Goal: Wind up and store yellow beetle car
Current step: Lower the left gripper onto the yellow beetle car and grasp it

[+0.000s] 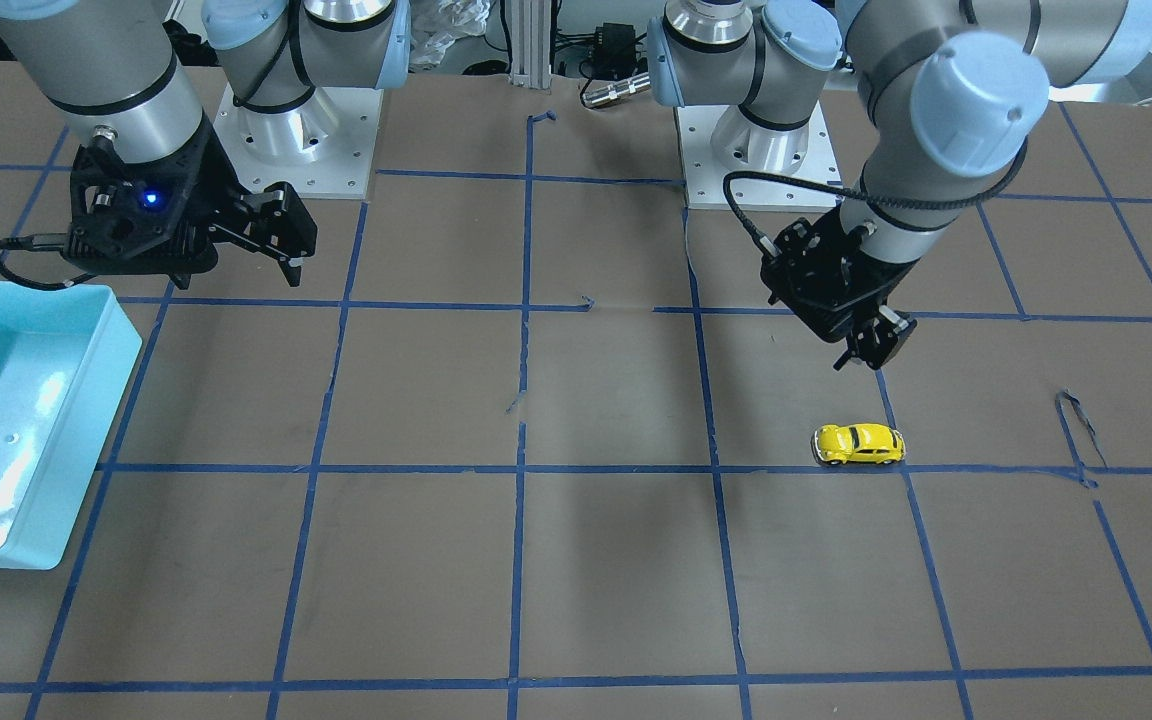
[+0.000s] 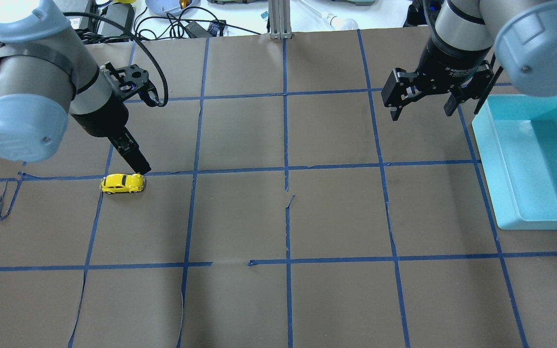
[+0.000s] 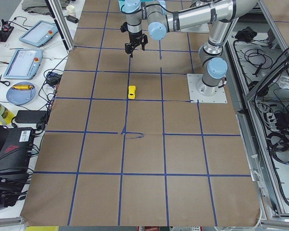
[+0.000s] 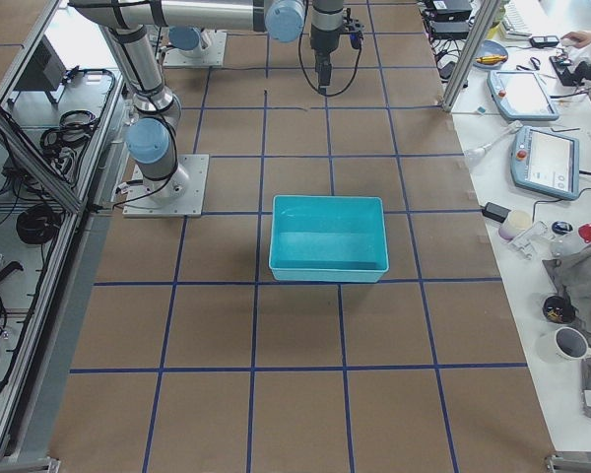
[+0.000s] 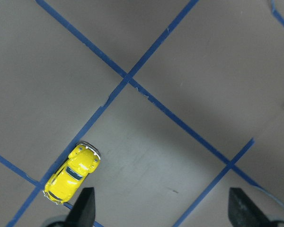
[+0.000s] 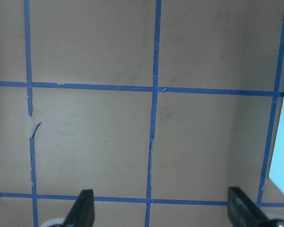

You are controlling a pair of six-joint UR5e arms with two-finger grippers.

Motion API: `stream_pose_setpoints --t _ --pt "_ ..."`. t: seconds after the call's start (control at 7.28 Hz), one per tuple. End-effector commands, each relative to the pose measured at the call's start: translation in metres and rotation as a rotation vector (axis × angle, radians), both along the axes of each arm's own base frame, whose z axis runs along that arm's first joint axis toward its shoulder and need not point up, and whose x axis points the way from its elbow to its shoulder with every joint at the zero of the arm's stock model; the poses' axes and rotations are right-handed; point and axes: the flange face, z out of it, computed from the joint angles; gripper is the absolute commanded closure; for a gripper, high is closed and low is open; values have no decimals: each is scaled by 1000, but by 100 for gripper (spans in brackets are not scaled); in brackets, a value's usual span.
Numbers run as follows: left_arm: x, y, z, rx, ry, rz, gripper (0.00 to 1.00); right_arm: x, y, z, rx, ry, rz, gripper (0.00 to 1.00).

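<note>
The yellow beetle car stands on its wheels on the brown table, on the robot's left side, beside a blue tape line. It also shows in the front view, the left side view and the left wrist view. My left gripper hangs just behind and above the car, not touching it. In the left wrist view its fingers are wide apart and empty, with the car by the left fingertip. My right gripper is open and empty above the table, beside the teal bin.
The teal bin is open-topped, holds nothing, and sits on the table's right half. Blue tape lines grid the brown paper cover, and the tape is torn in places. Both arm bases stand at the robot's side of the table.
</note>
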Motion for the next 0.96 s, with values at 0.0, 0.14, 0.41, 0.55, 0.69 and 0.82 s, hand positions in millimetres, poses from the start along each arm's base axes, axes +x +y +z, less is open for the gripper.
stream_pose_setpoints --t 0.0,0.14,0.41,0.55,0.69,0.82 --pt "24 -21 -60 -16 -73 -225 0 0 -1 -1 0 -2 -2 0" --pt "34 -28 -80 2 -62 -321 0 -1 -1 -1 -1 5 -1 0" --pt "73 -41 -106 25 -39 -498 0 -1 0 1 -4 10 2 0" --pt "86 -43 -114 27 -15 -506 0 -1 0 1 -4 10 1 0" --pt "95 -44 -126 25 28 -587 0 -1 0 1 -4 8 1 0" --pt "99 -37 -142 3 39 -593 0 -1 0 0 -1 7 1 0"
